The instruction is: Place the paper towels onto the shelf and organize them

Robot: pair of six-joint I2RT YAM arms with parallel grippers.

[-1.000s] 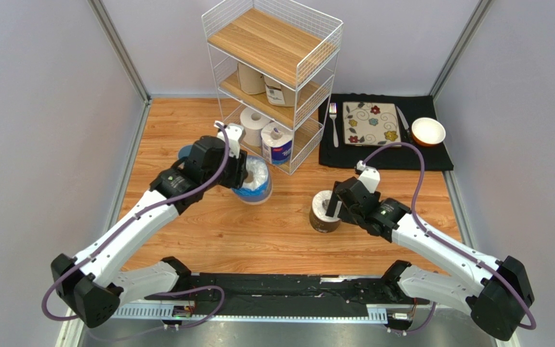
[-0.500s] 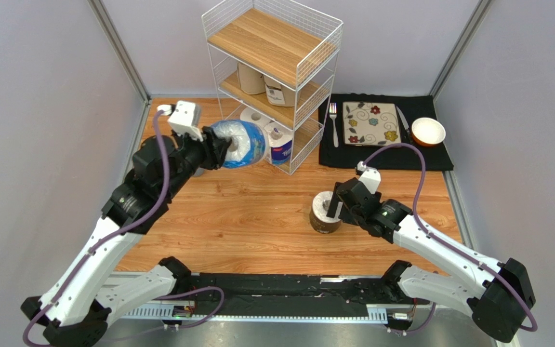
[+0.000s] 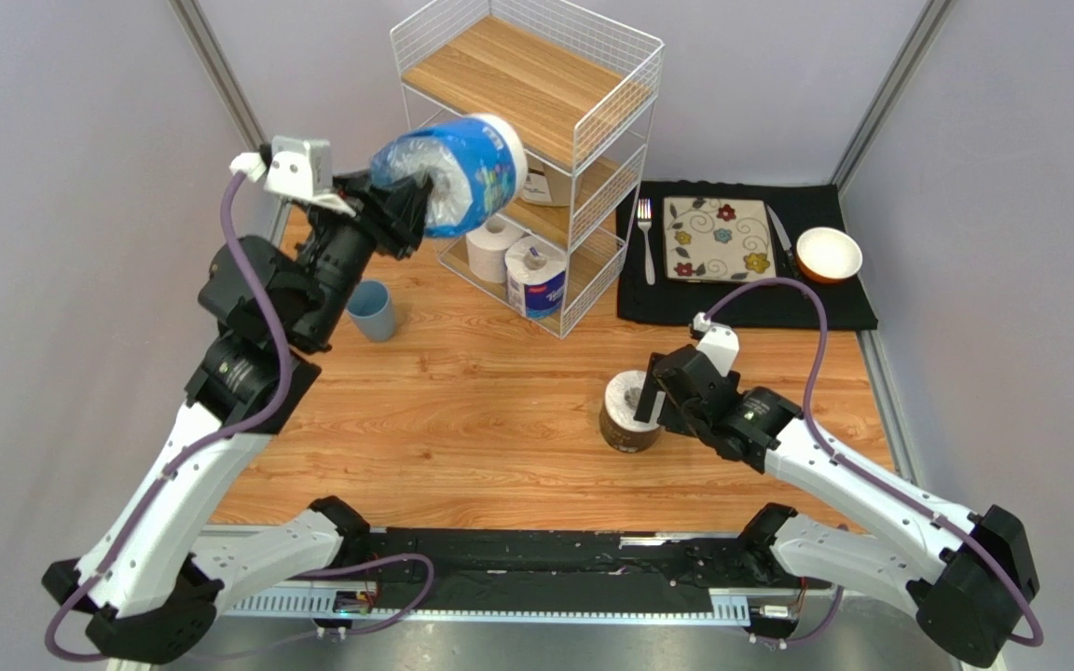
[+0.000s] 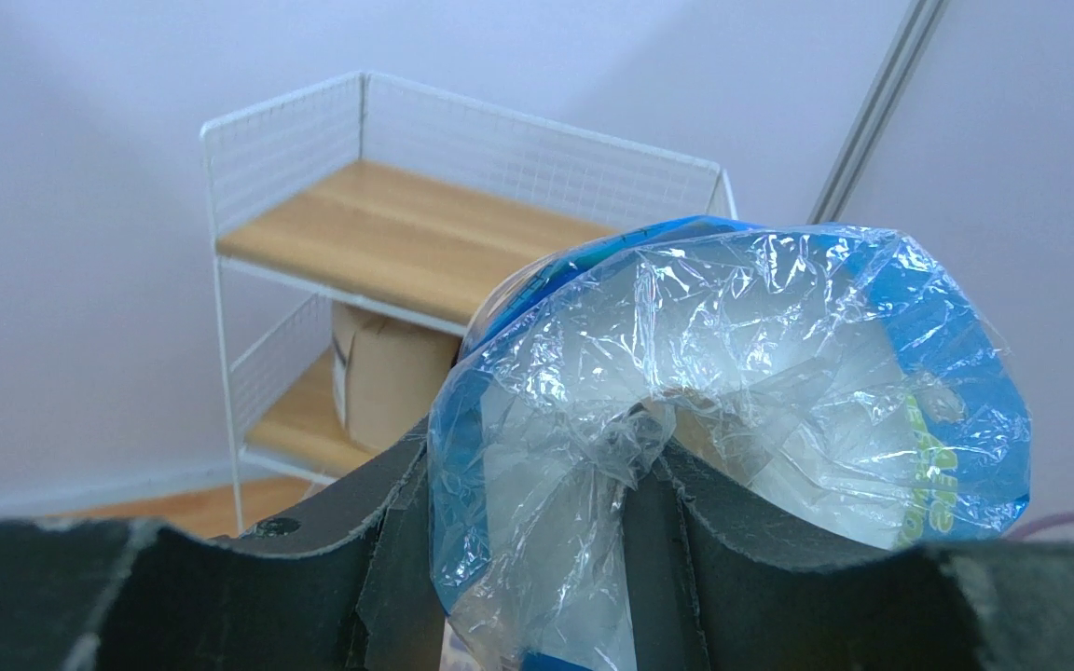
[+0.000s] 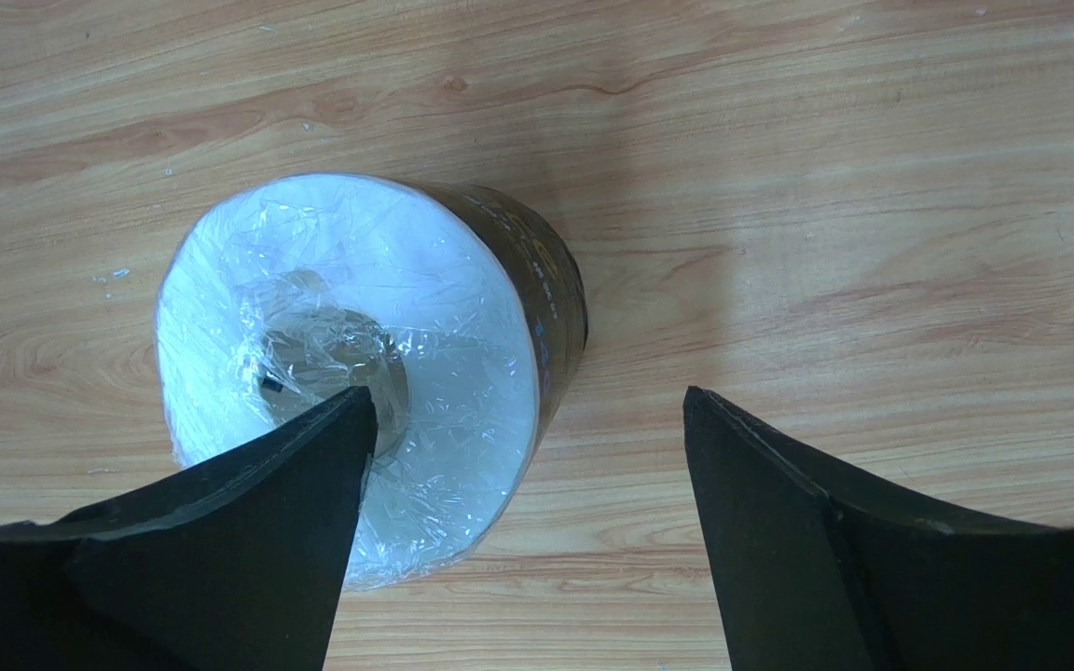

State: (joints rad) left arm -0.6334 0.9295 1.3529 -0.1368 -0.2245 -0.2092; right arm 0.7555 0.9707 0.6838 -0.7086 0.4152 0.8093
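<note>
My left gripper (image 3: pixel 410 210) is shut on the crinkled end of the blue-plastic-wrapped paper towel roll (image 3: pixel 462 168). It holds the roll in the air beside the top tier of the white wire shelf (image 3: pixel 501 70). In the left wrist view the wrap (image 4: pixel 781 378) bunches between my fingers, with the shelf (image 4: pixel 375 238) behind. A dark-wrapped roll (image 3: pixel 627 413) stands upright on the table. My right gripper (image 3: pixel 651 399) hangs open over it; in its wrist view one finger covers the roll's (image 5: pixel 361 336) core and the other is off its right side. A tan roll (image 4: pixel 389 371) sits on the middle tier.
On the bottom tier stand a white roll (image 3: pixel 492 246) and a white roll with a blue label (image 3: pixel 537 277). A blue cup (image 3: pixel 372 311) stands left of the shelf. A black mat (image 3: pixel 837 301) at the right holds a fork, a flowered plate (image 3: pixel 718 239), a knife and a bowl (image 3: pixel 829 255).
My left arm has lifted the blue-wrapped roll from the table up toward the shelf's top, uncovering the blue cup. The right arm and the dark roll have not moved.
</note>
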